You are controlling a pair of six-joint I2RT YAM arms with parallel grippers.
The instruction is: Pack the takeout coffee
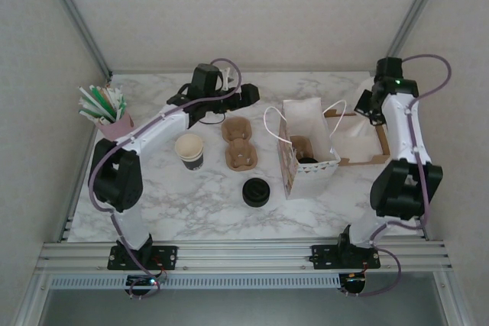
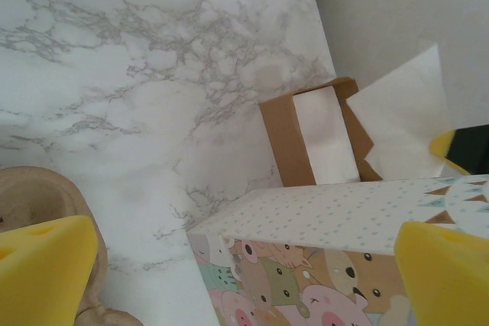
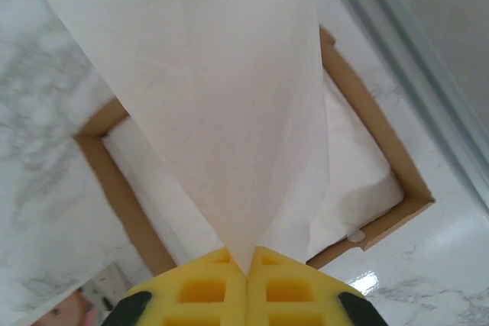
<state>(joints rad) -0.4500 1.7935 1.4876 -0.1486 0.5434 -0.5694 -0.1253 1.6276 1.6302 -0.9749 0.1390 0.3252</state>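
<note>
Takeout coffee point(image 1: 307, 159) in bag point(image 1: 309, 179); right pincer point(image 3: 246, 269) tight on white napkin point(image 3: 214, 97)

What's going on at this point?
The right gripper is shut on a white napkin held above the cardboard napkin box. The left gripper hangs open near the paper bag, holding nothing. A lidless cup and a loose black lid sit on the table.

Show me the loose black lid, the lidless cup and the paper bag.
loose black lid point(image 1: 256, 192): top view, centre.
lidless cup point(image 1: 189, 146): top view, cream inside.
paper bag point(image 1: 288, 172): top view, patterned side.
</note>
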